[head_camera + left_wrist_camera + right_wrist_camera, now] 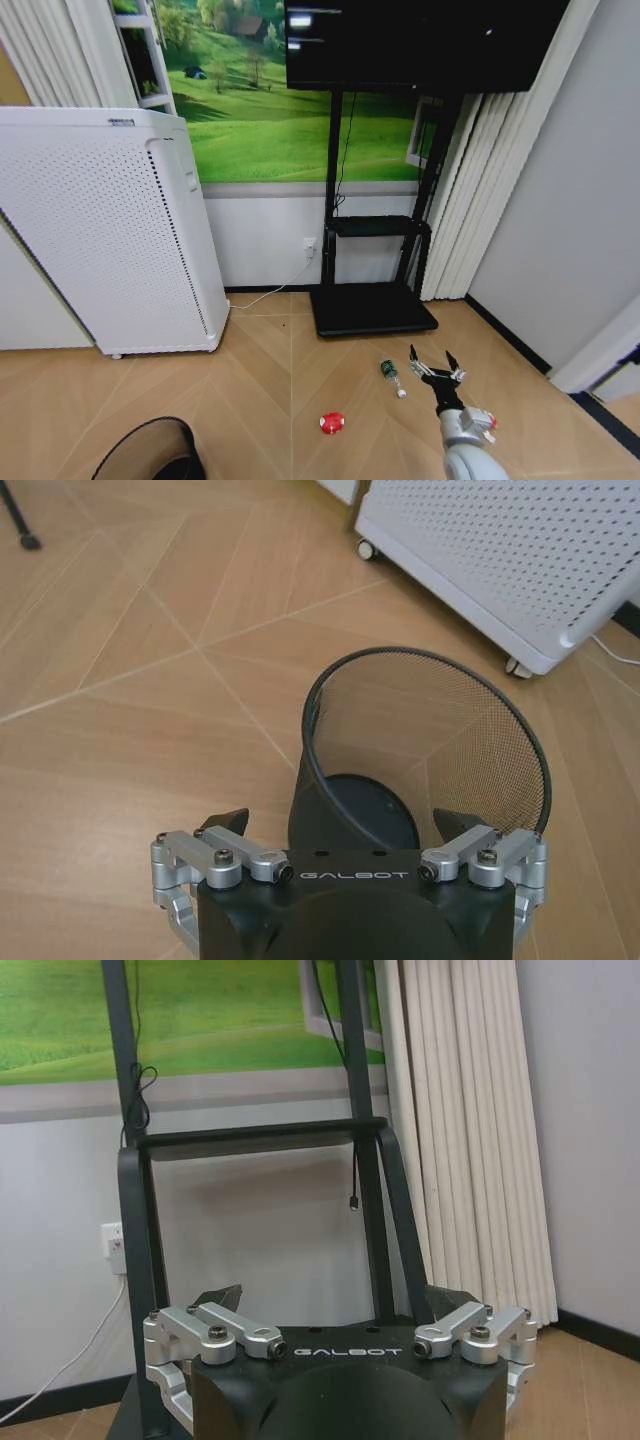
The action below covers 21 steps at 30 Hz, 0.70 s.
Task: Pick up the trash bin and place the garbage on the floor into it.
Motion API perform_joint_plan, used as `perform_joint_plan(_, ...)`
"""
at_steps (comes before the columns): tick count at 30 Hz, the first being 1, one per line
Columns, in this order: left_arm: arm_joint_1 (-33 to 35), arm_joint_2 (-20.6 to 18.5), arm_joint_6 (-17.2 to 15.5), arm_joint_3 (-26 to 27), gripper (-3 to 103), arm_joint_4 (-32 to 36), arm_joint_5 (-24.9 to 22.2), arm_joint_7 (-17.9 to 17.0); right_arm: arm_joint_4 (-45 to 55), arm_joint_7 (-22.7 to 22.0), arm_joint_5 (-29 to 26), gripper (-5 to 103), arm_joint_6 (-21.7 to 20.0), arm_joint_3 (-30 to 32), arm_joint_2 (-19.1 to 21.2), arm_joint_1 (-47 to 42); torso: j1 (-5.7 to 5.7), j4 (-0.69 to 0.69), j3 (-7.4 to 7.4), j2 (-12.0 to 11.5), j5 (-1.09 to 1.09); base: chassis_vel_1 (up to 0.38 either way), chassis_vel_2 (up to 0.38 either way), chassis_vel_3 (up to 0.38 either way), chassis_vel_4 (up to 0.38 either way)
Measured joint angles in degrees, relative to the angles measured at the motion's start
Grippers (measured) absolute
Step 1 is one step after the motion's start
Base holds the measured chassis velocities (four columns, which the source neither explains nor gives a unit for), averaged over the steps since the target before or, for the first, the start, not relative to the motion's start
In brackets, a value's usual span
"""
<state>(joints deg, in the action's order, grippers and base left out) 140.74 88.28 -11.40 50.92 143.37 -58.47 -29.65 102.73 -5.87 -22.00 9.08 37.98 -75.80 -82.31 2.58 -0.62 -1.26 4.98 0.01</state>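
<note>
The trash bin, black wire mesh, shows at the lower left edge of the head view. In the left wrist view the trash bin has its mouth towards the camera, and my left gripper is open with its fingers on either side of the bin's near wall. On the floor lies garbage: a red-and-white piece, a small clear bottle, and another red piece beside my right wrist. My right gripper hangs open just right of the bottle, holding nothing.
A tall white perforated appliance stands at the left on castors, close behind the bin. A black TV stand with a flat base sits against the back wall. A white cable runs along the floor. Curtains hang at the right.
</note>
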Motion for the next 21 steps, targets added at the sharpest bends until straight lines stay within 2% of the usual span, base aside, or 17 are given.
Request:
perform_joint_plan(2, -0.18, -0.21, 0.00, 0.69, 100, 0.00, 0.74, 1.19, -1.15, 0.20, -0.47, 100, 0.33, 0.03, -0.11, 0.49, 0.00, 0.00, -0.01, 0.01, -0.01, 0.000, 0.000, 0.000, 0.000)
perform_joint_plan(4, -1.23, -1.04, -0.86, 4.10, 100, 0.00, 2.96, 4.42, -4.29, 0.66, -1.89, 100, 1.26, 0.05, -0.15, 0.99, 0.01, -0.04, -0.04, 0.04, -0.01, 0.000, 0.000, 0.000, 0.000)
perform_joint_plan(9, -1.29, -2.48, -1.49, 6.55, 100, -0.02, 3.34, 5.62, -6.84, 1.23, -3.79, 100, 1.54, -0.13, 0.68, 1.29, 0.01, -0.03, -0.07, 0.09, 0.00, 0.000, 0.000, 0.000, 0.000)
perform_joint_plan(13, -1.79, -3.23, -1.38, 6.50, 100, -1.03, 4.15, 5.99, -7.98, 1.25, -4.36, 100, 1.53, -0.20, 1.01, 2.14, 0.02, -0.02, -0.09, 0.11, 0.00, 0.000, 0.000, 0.000, 0.000)
perform_joint_plan(21, -6.94, -5.88, -1.63, 6.81, 100, -9.20, 4.74, 8.32, -8.68, 1.22, -4.24, 100, 1.25, -0.53, 1.04, 2.24, 0.02, -0.02, -0.12, 0.15, -0.02, 0.000, 0.000, 0.000, 0.000)
